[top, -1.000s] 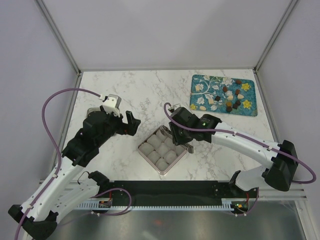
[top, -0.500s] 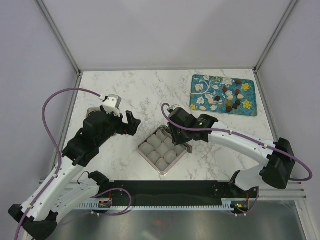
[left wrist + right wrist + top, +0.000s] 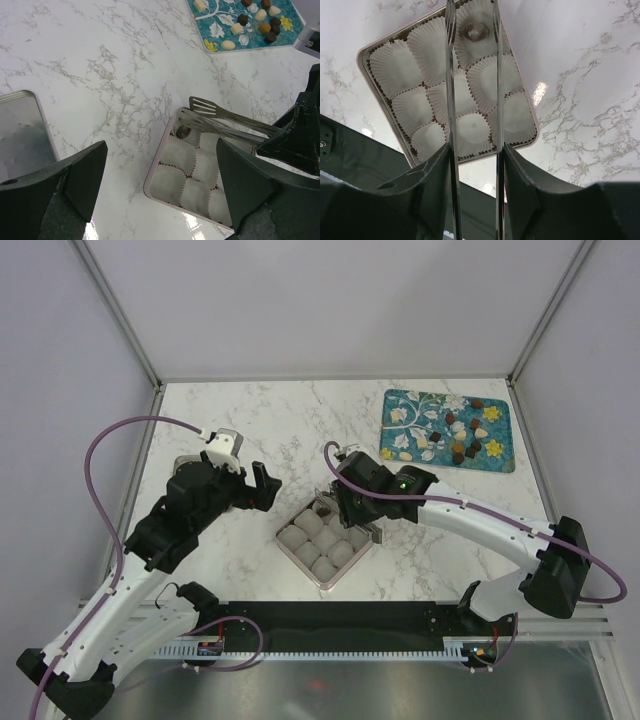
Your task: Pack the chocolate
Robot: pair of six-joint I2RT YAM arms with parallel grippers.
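A pink box of white paper cups lies in the middle of the table. One dark brown chocolate sits in its far corner cup, also seen in the left wrist view and the right wrist view. My right gripper is part open, holding metal tongs, whose arms stand apart just above that chocolate. Several more chocolates lie on the teal flowered mat at the back right. My left gripper is open and empty, left of the box.
A flat metal tray lies on the marble beside my left gripper. The black rail runs along the near edge. Grey walls enclose the table on three sides.
My right gripper with the tongs has shifted slightly left over the box's far corner. A dark chocolate now shows in the corner cup. The left arm has not moved.
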